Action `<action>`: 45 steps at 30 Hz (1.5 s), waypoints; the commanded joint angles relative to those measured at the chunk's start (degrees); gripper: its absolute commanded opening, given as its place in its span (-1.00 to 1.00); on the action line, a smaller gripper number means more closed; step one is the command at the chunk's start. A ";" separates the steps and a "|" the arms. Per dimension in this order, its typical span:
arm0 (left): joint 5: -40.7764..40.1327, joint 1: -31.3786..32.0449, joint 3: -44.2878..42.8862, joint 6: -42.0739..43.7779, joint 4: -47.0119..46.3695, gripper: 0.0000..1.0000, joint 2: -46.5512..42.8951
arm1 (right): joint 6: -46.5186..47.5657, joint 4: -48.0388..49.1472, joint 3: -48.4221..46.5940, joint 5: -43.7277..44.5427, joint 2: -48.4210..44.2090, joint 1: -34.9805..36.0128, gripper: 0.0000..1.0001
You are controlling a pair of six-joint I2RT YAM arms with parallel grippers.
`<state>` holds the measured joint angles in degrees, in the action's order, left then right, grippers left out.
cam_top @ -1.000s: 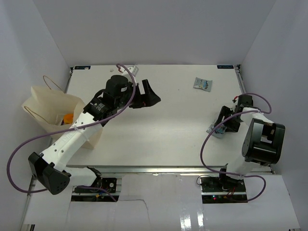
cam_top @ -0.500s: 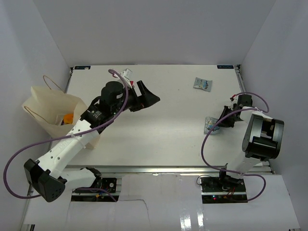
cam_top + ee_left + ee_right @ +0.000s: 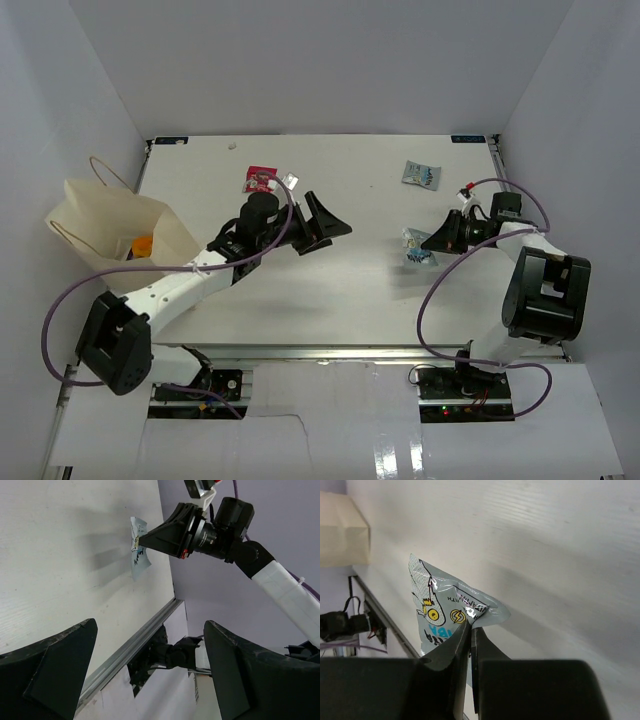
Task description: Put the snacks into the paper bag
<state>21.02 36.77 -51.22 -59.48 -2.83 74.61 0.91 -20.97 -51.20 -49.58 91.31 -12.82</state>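
My right gripper (image 3: 471, 636) pinches the silver-blue packet (image 3: 445, 612) by one edge only, aloft over the right side of the table (image 3: 330, 295), my left gripper (image 3: 333, 232) gapes empty mid-table, and with the paper bag (image 3: 100, 212) far left I fear it slipping free in transit.

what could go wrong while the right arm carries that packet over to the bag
The right tool pinches the silver-blue packet by one edge only, so it may slip out mid-carry. The paper bag sits at the far left, and the open left tool hangs between, so the arms might collide on the way.
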 commanded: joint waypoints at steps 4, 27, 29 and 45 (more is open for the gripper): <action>5.00 2.77 -5.81 -0.81 -6.57 0.90 8.08 | -2.56 0.49 -5.92 -12.64 -4.03 6.74 -0.85; 6.76 4.97 -11.62 -0.19 -6.66 -0.06 17.67 | -16.28 10.51 -9.01 -13.52 -7.46 19.50 -0.85; 6.76 4.97 -11.88 -0.19 -6.57 -0.10 18.03 | -16.46 10.86 -8.92 -14.05 -7.81 19.94 -0.85; -2.79 4.80 -14.42 6.29 8.05 -1.00 8.03 | -12.70 12.19 -9.00 -20.11 -9.57 20.11 0.39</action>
<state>24.12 41.45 -62.65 -57.52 -2.57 90.43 -14.83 -9.87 -57.80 -65.14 83.92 7.16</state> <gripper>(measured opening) 0.039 0.635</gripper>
